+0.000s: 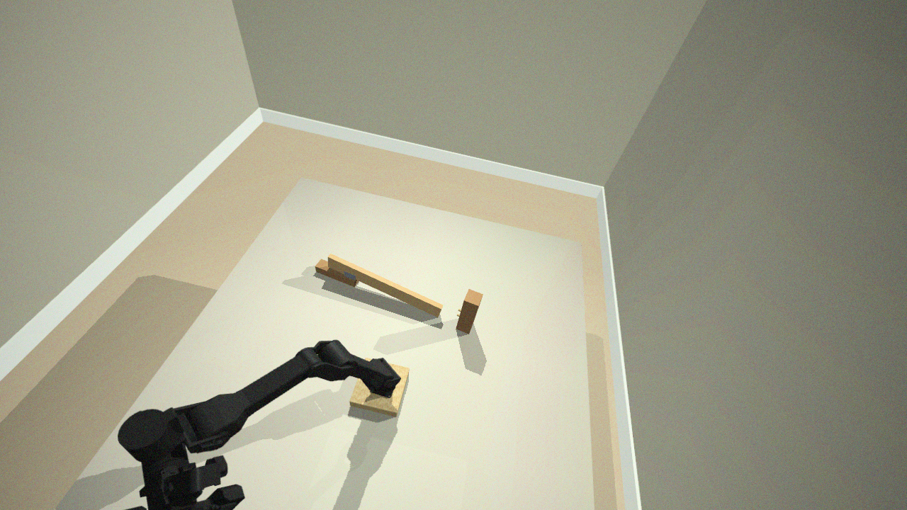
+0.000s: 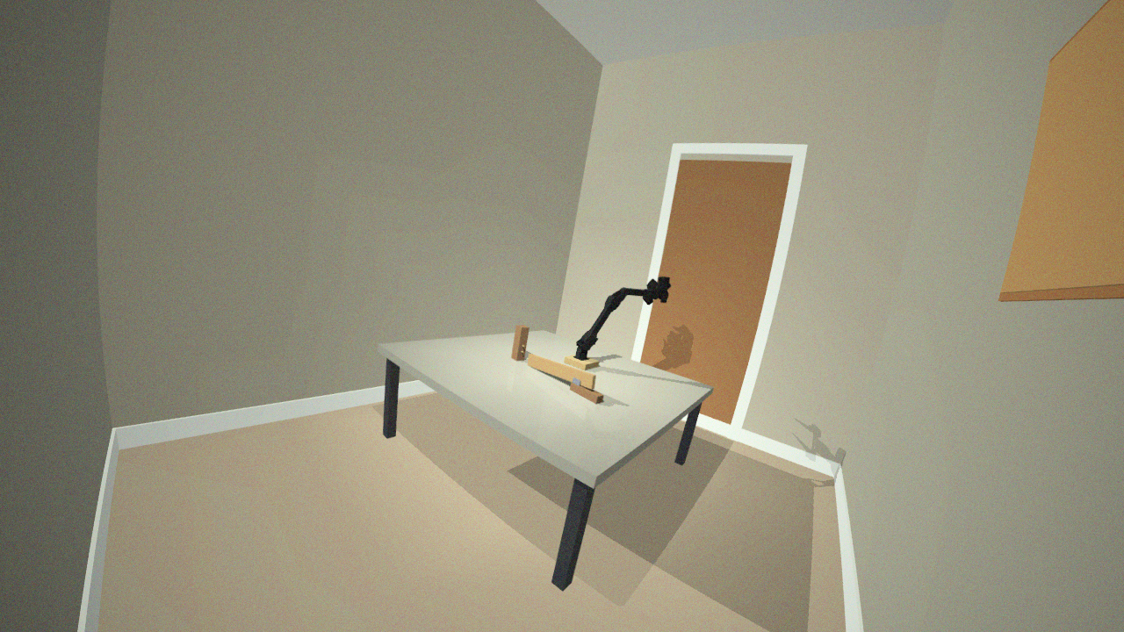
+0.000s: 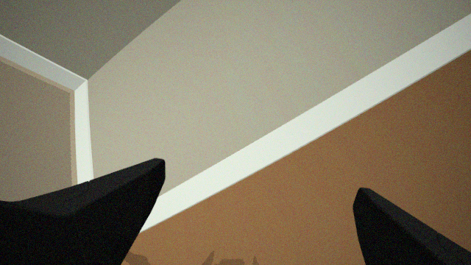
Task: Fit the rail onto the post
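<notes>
The long wooden rail (image 1: 387, 285) slopes from the low footboard block (image 1: 334, 273), where its far end sits in a grey bracket (image 1: 348, 276), down to the table. Its low end lies a short gap in front of the short upright post (image 1: 469, 310), whose two small pegs (image 1: 458, 311) point at it. The exterior view also shows the rail (image 2: 562, 369) and the post (image 2: 520, 342). My gripper (image 2: 659, 290) is raised high above the table, far from the rail, and points at the door. It is open and empty, with both fingers wide apart in the wrist view (image 3: 259, 174).
My arm's base stands on a flat wooden plate (image 1: 379, 393) near the rail's low end. The table (image 2: 542, 400) stands in a room with a brown door (image 2: 719, 283) behind the arm.
</notes>
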Tool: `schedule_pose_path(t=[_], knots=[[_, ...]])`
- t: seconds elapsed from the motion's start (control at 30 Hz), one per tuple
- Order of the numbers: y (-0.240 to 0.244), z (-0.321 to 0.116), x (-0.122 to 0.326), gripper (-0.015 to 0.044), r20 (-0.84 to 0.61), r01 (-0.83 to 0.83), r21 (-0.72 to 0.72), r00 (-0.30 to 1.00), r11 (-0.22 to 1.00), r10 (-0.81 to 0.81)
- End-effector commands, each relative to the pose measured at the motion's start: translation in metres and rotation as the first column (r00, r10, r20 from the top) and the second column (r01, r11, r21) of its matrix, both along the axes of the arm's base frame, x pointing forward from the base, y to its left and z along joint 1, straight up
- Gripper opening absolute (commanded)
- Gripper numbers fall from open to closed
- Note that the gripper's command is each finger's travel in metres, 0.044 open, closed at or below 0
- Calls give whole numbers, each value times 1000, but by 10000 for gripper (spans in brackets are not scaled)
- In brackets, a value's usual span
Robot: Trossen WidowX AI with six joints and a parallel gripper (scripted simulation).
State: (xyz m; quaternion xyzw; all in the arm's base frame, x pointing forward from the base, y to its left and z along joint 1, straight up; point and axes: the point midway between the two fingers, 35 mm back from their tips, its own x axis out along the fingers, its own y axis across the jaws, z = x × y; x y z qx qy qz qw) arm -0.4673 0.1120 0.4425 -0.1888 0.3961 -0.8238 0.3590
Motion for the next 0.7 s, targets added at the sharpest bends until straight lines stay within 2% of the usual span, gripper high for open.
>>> schedule_pose_path(t=[0.0, 0.03, 0.3, 0.53, 0.67], knots=[[3, 0, 0, 426, 2, 8, -1, 1000, 1000, -8], [11, -2, 1, 440, 6, 32, -4, 999, 999, -32], [138, -27, 37, 440, 91, 401, -34, 913, 916, -397], [237, -44, 99, 440, 188, 699, -49, 708, 713, -681], [270, -54, 131, 440, 225, 788, -43, 606, 614, -763]])
